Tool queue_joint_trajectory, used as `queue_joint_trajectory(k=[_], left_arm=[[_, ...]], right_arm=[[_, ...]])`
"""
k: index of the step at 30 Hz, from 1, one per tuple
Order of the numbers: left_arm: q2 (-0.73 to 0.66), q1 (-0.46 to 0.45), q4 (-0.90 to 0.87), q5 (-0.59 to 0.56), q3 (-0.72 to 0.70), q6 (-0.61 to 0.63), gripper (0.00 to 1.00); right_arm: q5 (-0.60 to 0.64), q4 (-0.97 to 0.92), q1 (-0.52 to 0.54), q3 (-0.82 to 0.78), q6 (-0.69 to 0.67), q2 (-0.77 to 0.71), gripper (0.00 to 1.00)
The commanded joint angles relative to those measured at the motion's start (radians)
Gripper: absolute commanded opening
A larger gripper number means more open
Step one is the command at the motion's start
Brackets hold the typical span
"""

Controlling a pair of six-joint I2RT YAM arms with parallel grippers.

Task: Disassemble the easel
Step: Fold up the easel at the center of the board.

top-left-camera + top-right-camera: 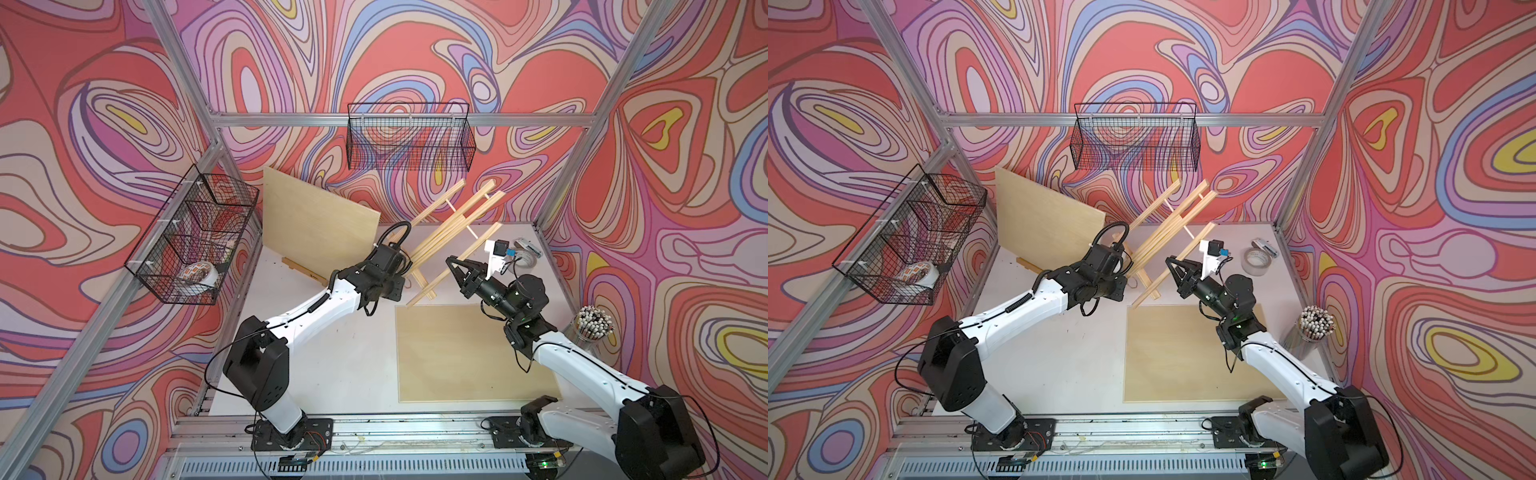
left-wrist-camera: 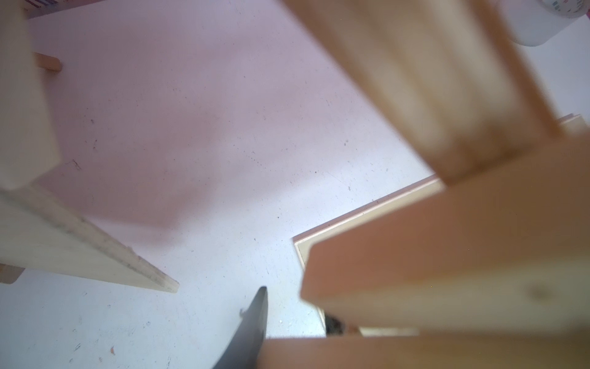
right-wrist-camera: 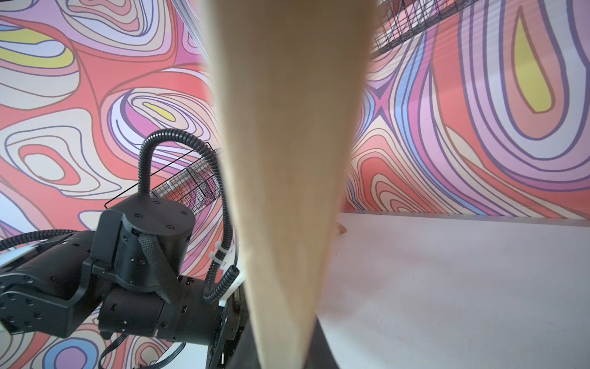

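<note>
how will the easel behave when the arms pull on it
Probably stiff and light: the easel is thin wooden slats. Leaning steeply, it could tip or swing. Its thin cross dowels might pop out.

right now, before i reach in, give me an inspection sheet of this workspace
surface: white tabletop, scuffed
job's things: easel tilted between the arms; leaning board propped at the back; flat board lying near the right arm
clutter: tape roll and pencil jar by the right arm; second tape roll in the side basket
grippers: right fingers shut on the easel; left fingers, one against an easel bar, grip unclear
cables: black conduit looped above the left wrist; thin cable loose by the left base
surroundings: back basket, aluminium frame, patterned walls
</note>
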Motion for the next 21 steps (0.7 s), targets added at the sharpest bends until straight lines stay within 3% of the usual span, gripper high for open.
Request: queue_joint_trajectory(k=[1,16,21], left_arm=[[-0.016,0.008,0.027,0.024,0.011,-0.019,0.32],[-0.204,0.005,0.056,0.028,-0.071,-0.057,0.37],[-0.211,0.005,0.104,0.074,-0.082,-0.036,0.37]], right_arm=[[-0.033,0.046,-0.001,0.019,0.019,-0.004,0.00],[0.058,-0.013,-0.029,0.001,0.020,-0.036,0.00],[-0.008,0.020,-0.041,0.017,0.060,-0.002,0.00]])
